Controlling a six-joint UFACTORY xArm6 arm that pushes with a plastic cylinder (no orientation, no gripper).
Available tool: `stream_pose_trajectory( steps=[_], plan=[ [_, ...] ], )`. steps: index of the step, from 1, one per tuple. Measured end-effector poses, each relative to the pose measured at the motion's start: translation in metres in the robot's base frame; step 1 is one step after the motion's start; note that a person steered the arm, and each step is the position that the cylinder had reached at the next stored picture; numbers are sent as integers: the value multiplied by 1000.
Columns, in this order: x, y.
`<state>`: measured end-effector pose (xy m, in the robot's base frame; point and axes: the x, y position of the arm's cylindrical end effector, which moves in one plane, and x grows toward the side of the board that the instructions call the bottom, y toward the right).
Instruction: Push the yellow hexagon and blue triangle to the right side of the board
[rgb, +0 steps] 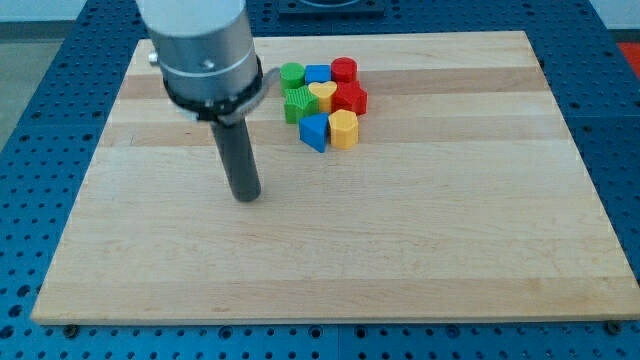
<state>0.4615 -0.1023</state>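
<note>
The yellow hexagon (343, 128) and the blue triangle (315, 131) sit side by side at the bottom of a tight cluster of blocks near the board's top middle. The triangle is on the hexagon's left, touching it. My tip (246, 196) rests on the wooden board (330, 250), to the left of and below the cluster, well apart from both blocks. The arm's grey body (203, 50) stands above the rod at the view's top left.
The cluster also holds a green cylinder (292, 73), a blue cube (318, 74), a red cylinder (344, 70), a green star-like block (298, 101), a yellow heart (322, 94) and a red star-like block (350, 98). Blue perforated table surrounds the board.
</note>
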Motion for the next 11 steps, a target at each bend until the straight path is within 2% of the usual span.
stream_pose_trajectory(
  steps=[1, 2, 3, 5, 8, 10, 11],
  plan=[
    [-44, 3],
    [-55, 10],
    [-67, 44],
    [-67, 85],
    [-87, 191],
    [-88, 204],
    [-88, 183]
  ],
)
